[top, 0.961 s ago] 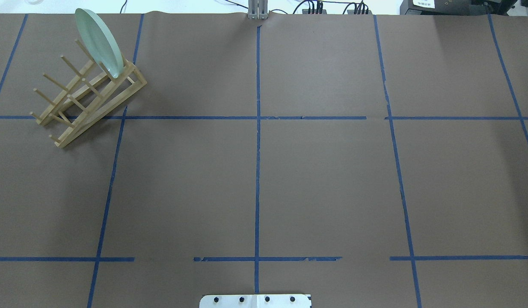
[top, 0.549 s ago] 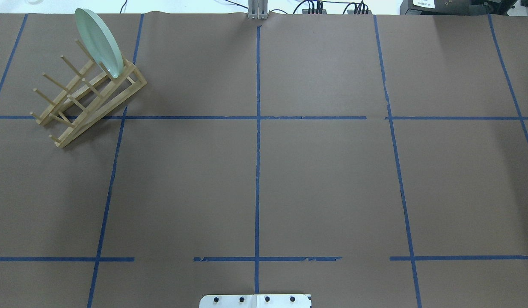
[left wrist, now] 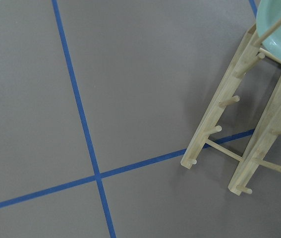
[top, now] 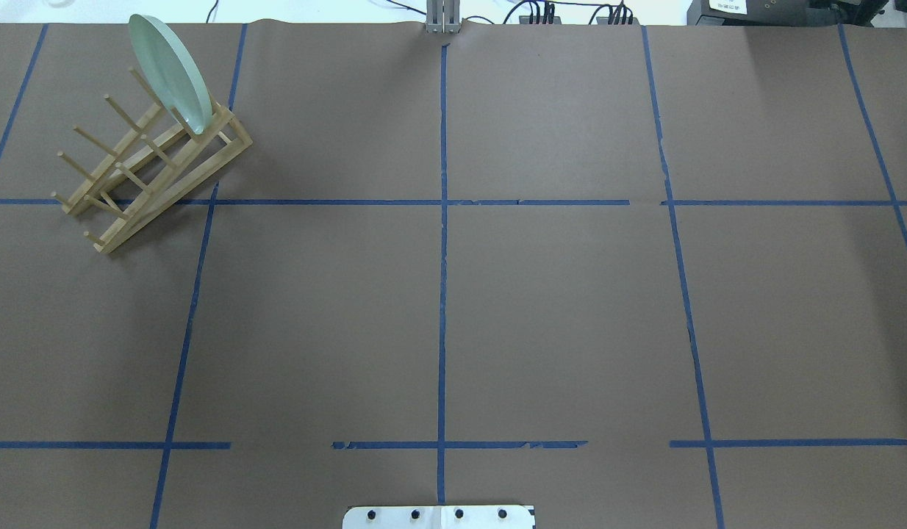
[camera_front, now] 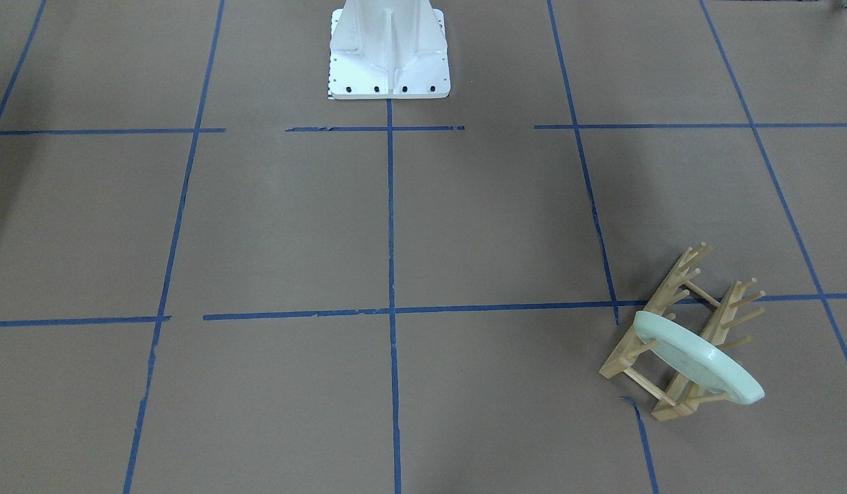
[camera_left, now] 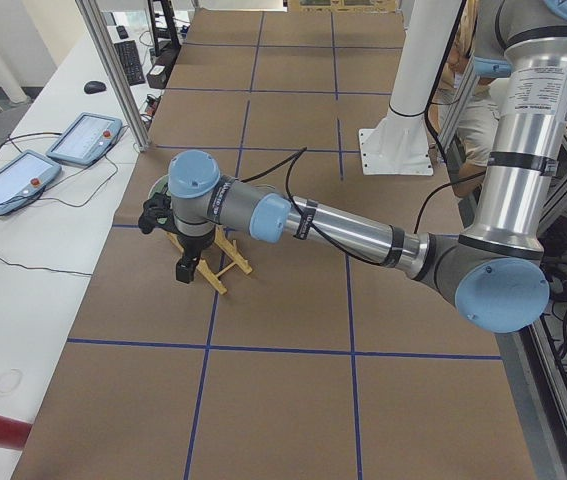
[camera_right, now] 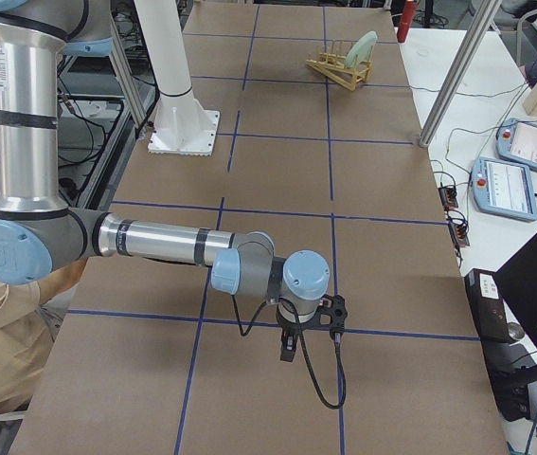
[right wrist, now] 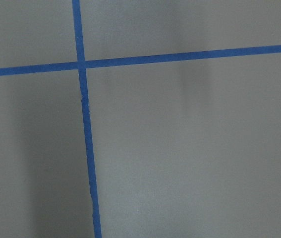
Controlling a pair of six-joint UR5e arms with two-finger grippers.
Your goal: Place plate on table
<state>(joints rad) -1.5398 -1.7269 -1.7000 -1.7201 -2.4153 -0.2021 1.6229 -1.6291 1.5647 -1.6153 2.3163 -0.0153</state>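
- First, overhead: glossy mint plate stands on edge in the end slot of the pale wooden peg rack, on the matte brown table.
- Front: the plate's raised rim shows.
- Left side alone shows my left gripper, near the rack; I cannot tell how far it is open.
- Right side alone shows my right gripper, well apart from the rack; likewise cannot tell.

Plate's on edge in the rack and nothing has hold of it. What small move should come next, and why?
Probably shift the left gripper along the wooden rack toward the plate. The plate stands on edge in the rack's end slot with nothing gripping it. The left wrist view catches it only in its top right corner, so the gripper looks not yet lined up with the rim.
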